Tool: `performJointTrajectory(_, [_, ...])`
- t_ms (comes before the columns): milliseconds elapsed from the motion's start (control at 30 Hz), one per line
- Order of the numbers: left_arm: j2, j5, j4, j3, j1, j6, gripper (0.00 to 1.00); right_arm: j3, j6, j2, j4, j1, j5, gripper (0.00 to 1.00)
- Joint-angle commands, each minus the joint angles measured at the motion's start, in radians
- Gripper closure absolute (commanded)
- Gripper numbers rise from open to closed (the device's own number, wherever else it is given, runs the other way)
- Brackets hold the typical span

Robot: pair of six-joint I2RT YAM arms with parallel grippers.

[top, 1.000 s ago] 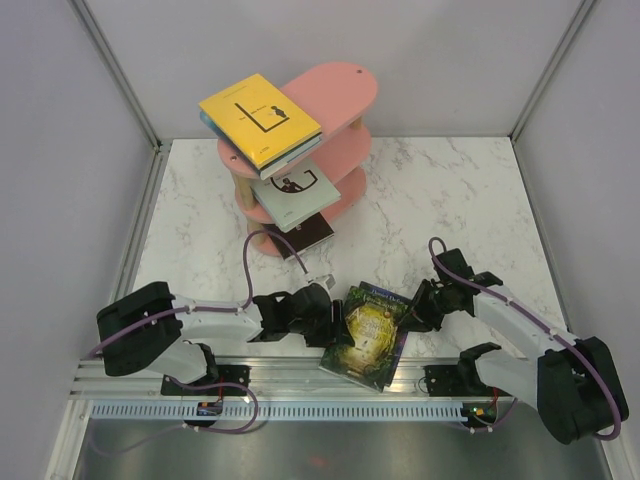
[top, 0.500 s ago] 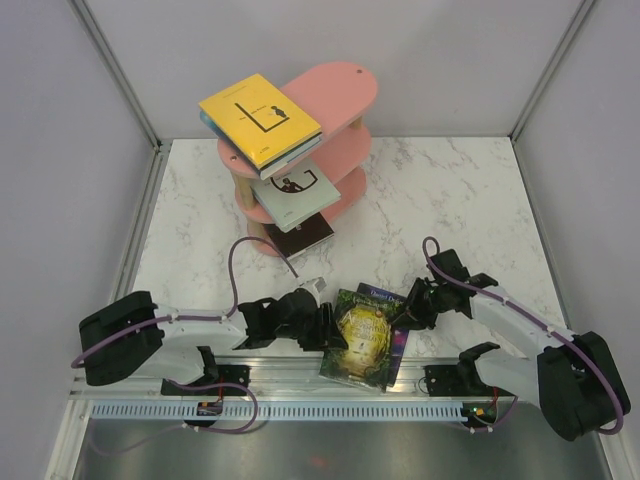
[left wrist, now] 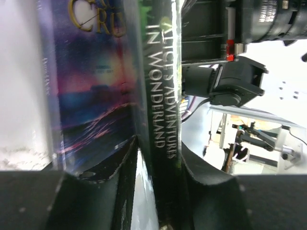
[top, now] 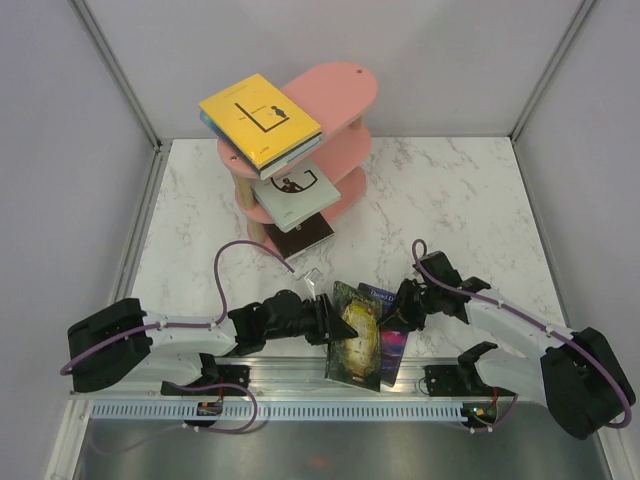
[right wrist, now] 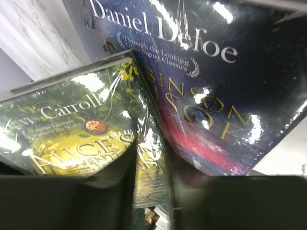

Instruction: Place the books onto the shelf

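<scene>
By the near edge of the tabletop [top: 450, 200], the left gripper [top: 324, 318] is pinching the spine of the Alice paperback [top: 354, 342] and the right gripper [top: 399, 318] is nipping its opposite edge. The book is looking thin and glossy, so probably light, floppy and slippery.

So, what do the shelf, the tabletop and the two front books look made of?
Shelf: matte pink boards, probably painted wood or plastic, no glare; posts pale bare wood. Tabletop: white with grey veins, marble or a marble-print laminate. Alice paperback and Defoe paperback: paper with glossy laminated covers, bright white reflections across both.
</scene>
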Motion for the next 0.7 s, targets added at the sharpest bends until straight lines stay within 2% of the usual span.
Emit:
performJointTrajectory(0, [-0.088,-0.038,0.015,0.065,-0.015,-0.030,0.98,0.044,-0.022,-0.023,0.006,0.009,-0.008,0.60])
performJointTrajectory(33, [-0.118,-0.056,-0.119,0.093,-0.018,-0.025,0.98,0.090,-0.042,-0.034,-0.048,0.009,0.008,0.34])
performJointTrajectory(100, [-0.219,-0.125,-0.247,0.108,-0.029,-0.028,0.98,0.144,-0.076,-0.043,-0.106,0.009,0.055,0.17])
performJointTrajectory(133, [-0.260,-0.162,-0.295,0.110,-0.032,-0.034,0.98,0.170,-0.105,-0.048,-0.131,0.009,0.063,0.02])
performJointTrajectory(167, [-0.299,-0.214,-0.394,0.109,-0.041,-0.045,0.98,0.214,-0.115,-0.057,-0.164,0.009,0.072,0.02])
performJointTrajectory(333, [-0.572,-0.330,-0.645,0.115,-0.043,-0.071,0.98,0.293,-0.124,-0.093,-0.205,0.009,0.075,0.02])
performJointTrajectory(400, [-0.608,-0.357,-0.734,0.135,-0.044,-0.055,0.98,0.296,-0.116,-0.116,-0.208,0.009,0.075,0.02])
performJointTrajectory(533, [-0.611,-0.359,-0.808,0.182,-0.044,-0.041,0.98,0.273,-0.109,-0.151,-0.203,0.009,0.060,0.02])
performJointTrajectory(667, [-0.640,-0.426,-0.848,0.227,-0.044,-0.054,0.98,0.218,-0.069,-0.215,-0.093,0.010,-0.041,0.02])
